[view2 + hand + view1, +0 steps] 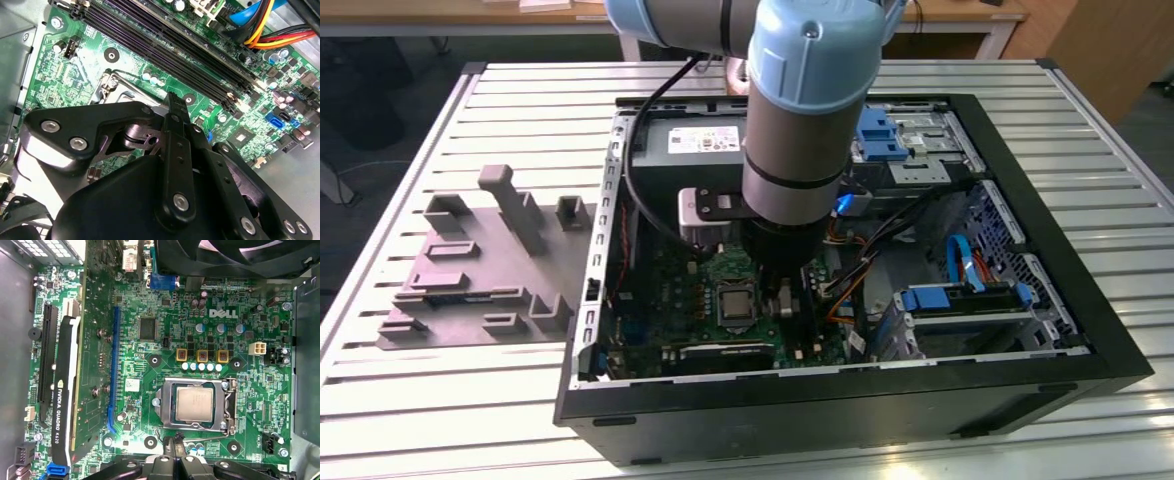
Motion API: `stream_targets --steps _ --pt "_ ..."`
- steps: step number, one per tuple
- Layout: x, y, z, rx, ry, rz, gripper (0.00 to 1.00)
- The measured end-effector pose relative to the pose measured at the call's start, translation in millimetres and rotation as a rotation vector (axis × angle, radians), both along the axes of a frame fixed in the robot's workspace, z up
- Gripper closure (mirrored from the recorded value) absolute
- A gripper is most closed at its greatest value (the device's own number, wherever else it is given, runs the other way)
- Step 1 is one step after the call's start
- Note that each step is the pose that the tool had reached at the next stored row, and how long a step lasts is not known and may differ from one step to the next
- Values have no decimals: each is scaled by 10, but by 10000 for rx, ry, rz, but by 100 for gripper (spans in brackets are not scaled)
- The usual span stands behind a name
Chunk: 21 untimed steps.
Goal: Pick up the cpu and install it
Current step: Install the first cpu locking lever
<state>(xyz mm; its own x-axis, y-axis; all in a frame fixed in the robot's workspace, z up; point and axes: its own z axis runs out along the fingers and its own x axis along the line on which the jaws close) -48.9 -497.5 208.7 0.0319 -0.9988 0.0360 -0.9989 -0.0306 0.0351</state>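
Cpu (195, 405) seated in metal-framed socket (227, 405) | gripper (175, 446) fingertips pressed together, empty, just beside socket edge | graphics card (67, 390) and memory slots (165, 45) nearby

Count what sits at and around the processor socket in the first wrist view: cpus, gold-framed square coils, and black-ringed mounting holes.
cpu: 1
gold-framed square coils: 3
black-ringed mounting holes: 4
Total: 8
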Motion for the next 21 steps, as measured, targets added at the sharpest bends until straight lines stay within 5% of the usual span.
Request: stream_targets --steps 12,13,16,21 --pt "0 0 -26 3 -2 0 89" --pt "0 -1 -125 -3 2 0 89" --pt "0 0 -20 2 0 -1 89" --pt "0 0 -81 42 0 0 89"
